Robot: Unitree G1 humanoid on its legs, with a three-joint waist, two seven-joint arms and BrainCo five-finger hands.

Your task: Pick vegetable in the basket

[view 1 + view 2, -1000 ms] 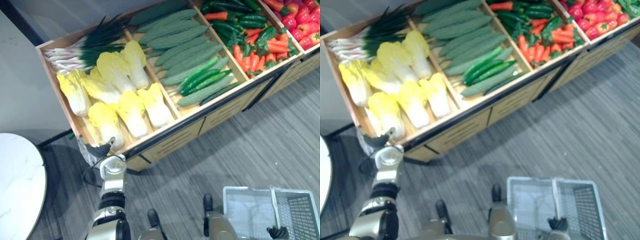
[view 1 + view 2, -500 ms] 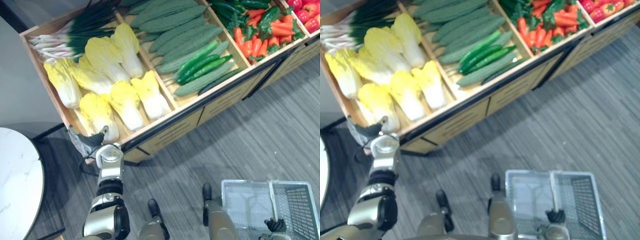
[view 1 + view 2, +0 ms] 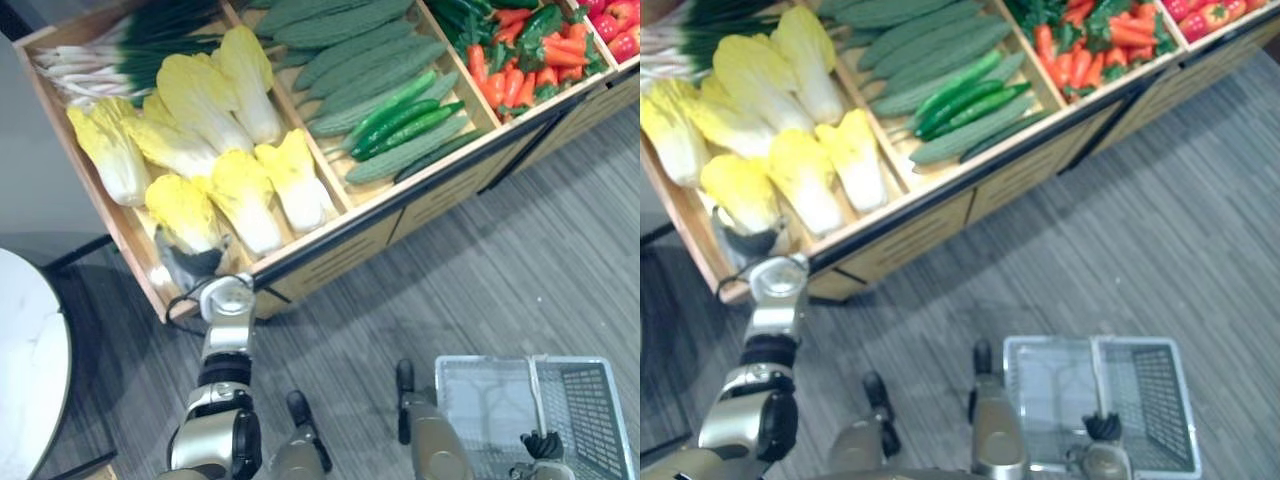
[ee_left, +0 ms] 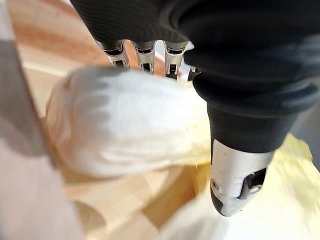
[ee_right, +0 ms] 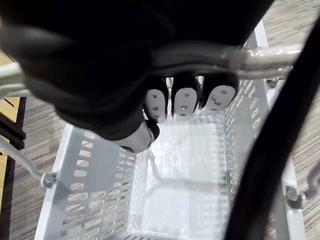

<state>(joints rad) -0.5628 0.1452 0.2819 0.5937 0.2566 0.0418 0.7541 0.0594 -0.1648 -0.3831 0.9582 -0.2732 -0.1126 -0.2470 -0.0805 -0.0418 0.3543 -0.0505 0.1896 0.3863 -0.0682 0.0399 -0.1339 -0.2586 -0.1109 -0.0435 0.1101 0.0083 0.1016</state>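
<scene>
Grey striped flooring is stretching under a wooden produce stand (image 3: 440, 205), with a round white table (image 3: 25, 370) showing at the far left. Over the stand's nearest left compartment, the left hand (image 3: 190, 268) is resting on the white base of a yellow-leafed cabbage (image 3: 183, 205), one of several lying there. The wrist view is showing the hand laid over the cabbage, but its far side is hidden, so whether it is closing round the cabbage cannot be told. Further right, cucumbers (image 3: 400, 120) and carrots (image 3: 505, 88) are lying untouched in their own compartments. At the lower right, the right hand (image 5: 175, 102) is wrapping round the handle (image 3: 533, 390) of a pale plastic basket (image 3: 600, 410), which is sitting well apart from the stand and holding nothing. The task is judged to be only beginning. The reach to the cabbage is made, the grasp cannot yet be called secure, and the lift, the carry across and the drop into the basket are all waiting.
</scene>
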